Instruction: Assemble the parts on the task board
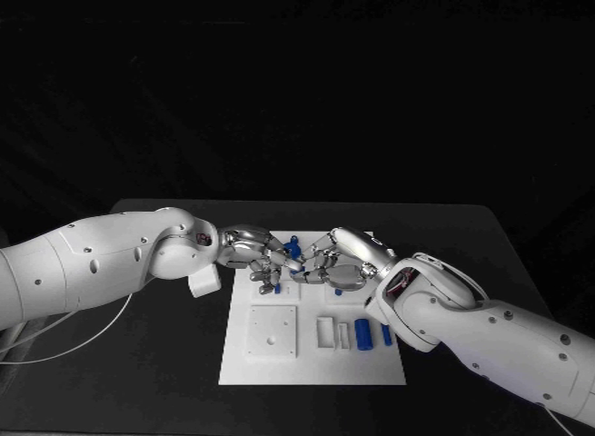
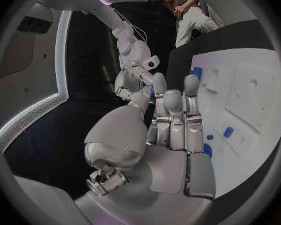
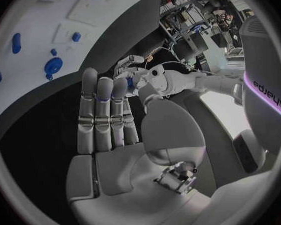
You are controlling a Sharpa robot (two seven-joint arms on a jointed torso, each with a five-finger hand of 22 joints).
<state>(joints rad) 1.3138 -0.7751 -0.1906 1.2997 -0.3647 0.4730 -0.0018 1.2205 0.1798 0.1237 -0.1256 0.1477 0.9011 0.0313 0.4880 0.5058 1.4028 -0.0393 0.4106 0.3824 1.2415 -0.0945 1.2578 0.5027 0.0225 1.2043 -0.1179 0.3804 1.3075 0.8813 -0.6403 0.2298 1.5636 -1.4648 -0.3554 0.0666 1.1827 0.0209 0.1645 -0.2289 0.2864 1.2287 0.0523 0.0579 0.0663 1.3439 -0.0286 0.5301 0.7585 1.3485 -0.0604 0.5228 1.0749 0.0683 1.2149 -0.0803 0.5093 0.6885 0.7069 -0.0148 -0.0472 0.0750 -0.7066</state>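
Honestly can't be certain of the grip on this one. Looking down from the head camera: can spot the left hand [image 1: 249, 247] and the right hand [image 1: 339, 263] meeting fingertip to fingertip over the far part of the board [image 1: 311, 368], with a small blue part [image 1: 293, 248] poking up right between them. Can't see most of that part, buried behind silver fingers on both sides. Can't tell which hand is actually pinching it, or if both are merely touching it.

Checked the wrist cameras, not much help. From the left wrist: fingers [image 2: 192, 110] laid side by side and fairly straight, not balled up, with just a sliver of blue [image 2: 152, 92] peeking out by the tips. Same deal from the right wrist: fingers [image 3: 97, 110] lined up close together, nearly straight, a bit of blue [image 3: 129, 82] at the tips and the rest hidden. So no telling from here either which hand is closed on that blue part, or if both are just touching it.

Easier to read nearer the robot: a blue cylinder [image 1: 364, 334] lying flat on the board, well apart from both hands, and a square white block [image 1: 272, 330] off to its side. Also a couple of tiny blue bits under the hands, too small to make out. All sitting on the black table [image 1: 166, 345].
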